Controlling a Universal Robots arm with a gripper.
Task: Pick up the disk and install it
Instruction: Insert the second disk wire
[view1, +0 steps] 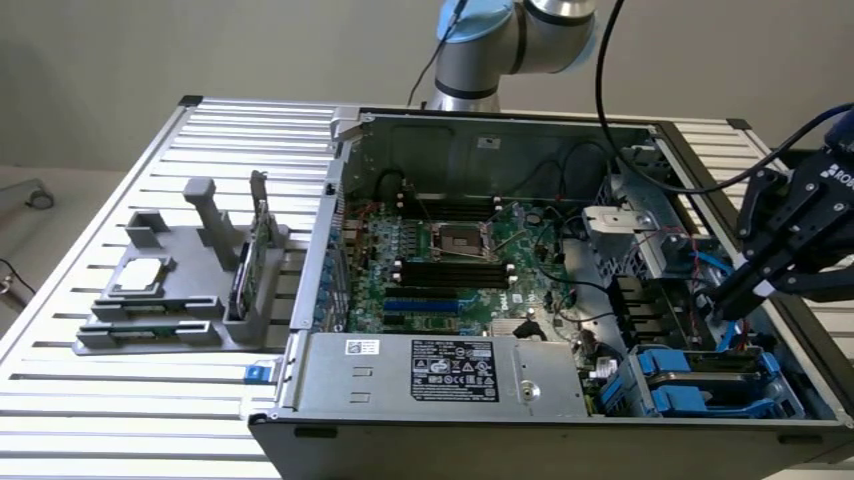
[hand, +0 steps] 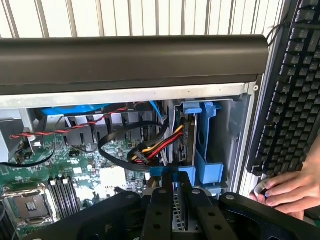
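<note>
In the wrist view the gripper (hand: 173, 200) is nearly shut above the case, its 2 fingers (hand: 159, 215) clear of the blue carrier, which stands upright in the drive bay at the corner of the open computer case (view1: 747, 432). Beside the case a person's hand (hand: 292, 190) rests at a keyboard (hand: 290, 95). Farther in lies the motherboard (view1: 441, 265).

The exterior view looks down obliquely from high at the front, taking in the slatted table (view1: 160, 420) and the whole open computer case (view1: 534, 400). The wrist view sits close inside that case, facing the blue drive bays (hand: 207, 145). Both views share the motherboard (view1: 447, 265) and the bays at four o'clock in the exterior view.
</note>
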